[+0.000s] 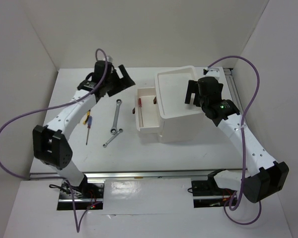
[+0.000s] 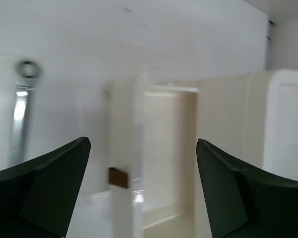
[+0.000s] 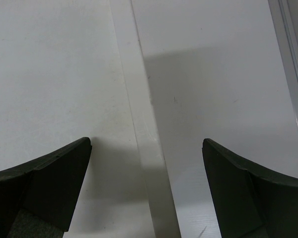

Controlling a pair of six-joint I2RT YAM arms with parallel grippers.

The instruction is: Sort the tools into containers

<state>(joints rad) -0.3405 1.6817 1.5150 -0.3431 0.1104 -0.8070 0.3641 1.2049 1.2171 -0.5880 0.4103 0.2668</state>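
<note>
We see left gripper [image 1: 125, 78] open wide, nothing between fingers. It hangs over table, beyond long wrench [image 1: 116, 116] and left of pulled-out drawer [image 1: 148, 130]. Right gripper [image 1: 190, 94] also open and empty, above top tray [image 1: 161, 82] of white box unit [image 1: 181, 126]. Red-handled screwdriver [image 1: 139, 105] lies inside drawer. Short wrench [image 1: 112, 138] and thin screwdriver [image 1: 87, 130] lie on table, left of box unit.

White table [image 1: 198, 156] w/ white walls [image 1: 164, 29] on 3 sides; even light.
</note>
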